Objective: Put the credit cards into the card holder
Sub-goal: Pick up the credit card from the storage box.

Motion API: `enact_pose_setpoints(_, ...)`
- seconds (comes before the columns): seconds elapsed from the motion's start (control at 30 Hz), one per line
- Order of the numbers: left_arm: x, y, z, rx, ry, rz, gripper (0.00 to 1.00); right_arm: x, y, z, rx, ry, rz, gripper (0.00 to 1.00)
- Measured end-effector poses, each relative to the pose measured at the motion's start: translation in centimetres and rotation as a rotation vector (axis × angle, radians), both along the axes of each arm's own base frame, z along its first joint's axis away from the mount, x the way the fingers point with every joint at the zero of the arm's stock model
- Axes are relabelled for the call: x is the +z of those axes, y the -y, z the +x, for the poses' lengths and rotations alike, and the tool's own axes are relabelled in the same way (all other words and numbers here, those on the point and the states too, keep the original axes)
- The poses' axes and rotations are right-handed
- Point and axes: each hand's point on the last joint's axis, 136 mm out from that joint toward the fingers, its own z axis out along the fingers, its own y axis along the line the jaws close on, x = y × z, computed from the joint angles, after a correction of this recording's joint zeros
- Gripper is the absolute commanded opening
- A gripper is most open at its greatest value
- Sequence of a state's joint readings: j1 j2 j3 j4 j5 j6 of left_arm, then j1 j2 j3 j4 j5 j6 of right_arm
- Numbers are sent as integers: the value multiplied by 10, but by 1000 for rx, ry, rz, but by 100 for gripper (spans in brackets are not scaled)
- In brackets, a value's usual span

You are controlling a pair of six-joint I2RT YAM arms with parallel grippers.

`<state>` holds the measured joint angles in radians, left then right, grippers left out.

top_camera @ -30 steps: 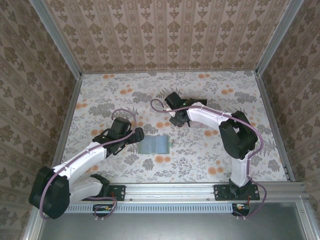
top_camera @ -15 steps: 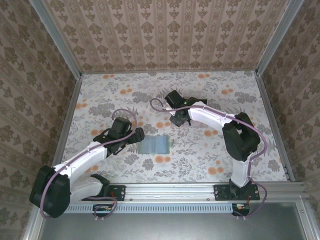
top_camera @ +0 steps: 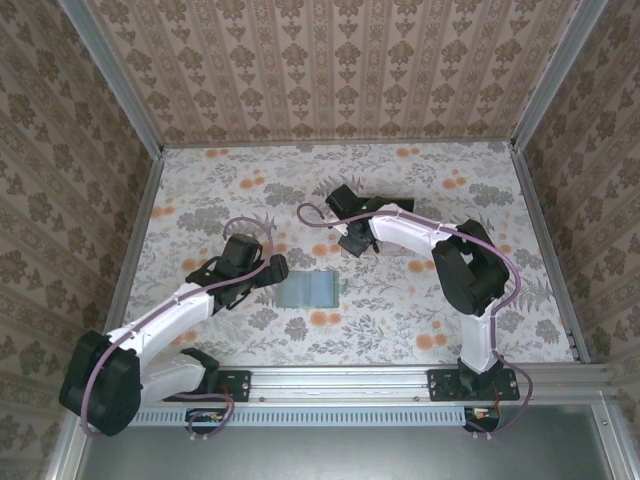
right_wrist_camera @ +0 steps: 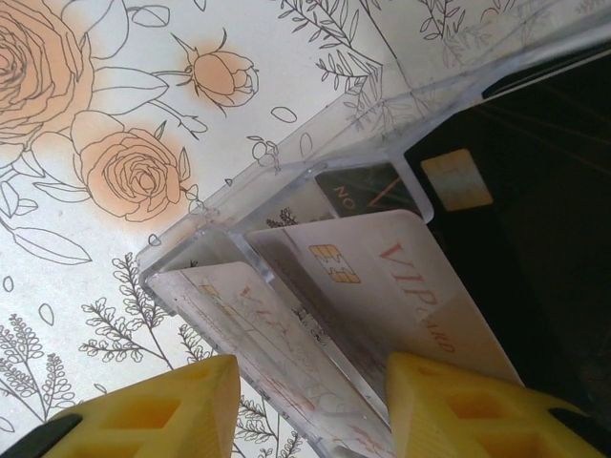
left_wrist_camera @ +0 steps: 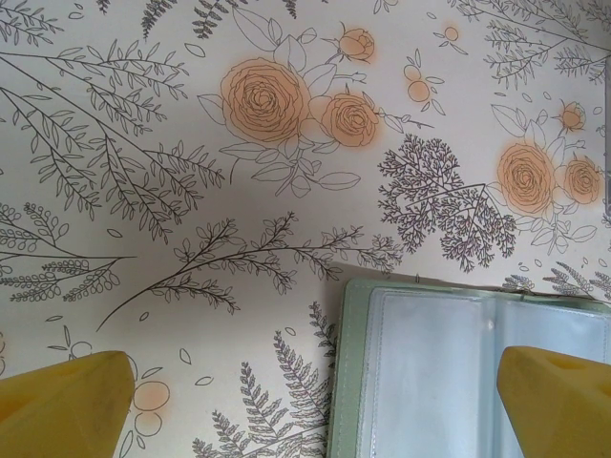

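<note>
- Top external: holder [top_camera: 307,290] lies open and flat on the flowered table [top_camera: 200,190], in front of the arm bases, about midway between them.
- Left gripper [top_camera: 272,268] sits low, just left of the holder and near its left edge.
- Right gripper [top_camera: 352,240] is beyond the holder and a little to its right, apart from it.
- Left wrist: the holder's green rim and clear inner pockets show. Left yellow finger is well left of the holder. Right finger hangs over its open face. Jaws spread wide, nothing between them but table and the holder's left edge.
- Right wrist: clear tray [right_wrist_camera: 286,162] stands on the table. Pale cards [right_wrist_camera: 401,286] lean inside it; one has a gold chip and "VIP" in red.
- A second pale card sits behind a clear divider, left of the first.
- Black cards [right_wrist_camera: 535,172] fill the tray's right compartment.
- Right fingers [right_wrist_camera: 143,410] stand apart, straddling the pale cards' near ends and the divider. No pad is seen pressing on a card.
</note>
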<state>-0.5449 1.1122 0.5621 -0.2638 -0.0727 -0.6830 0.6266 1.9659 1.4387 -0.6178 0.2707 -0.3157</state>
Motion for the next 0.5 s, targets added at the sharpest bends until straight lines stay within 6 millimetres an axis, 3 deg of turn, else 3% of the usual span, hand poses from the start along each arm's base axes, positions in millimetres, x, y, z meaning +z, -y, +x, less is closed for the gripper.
enact_pose_setpoints(0.23,-1,0,1,2,-4,0,100,0,-1,-1,3,-2,-1,37)
enact_pose_setpoints(0.5,-2,0,1,1,-4,0,100,1,-2,-2,14,2,-11,17)
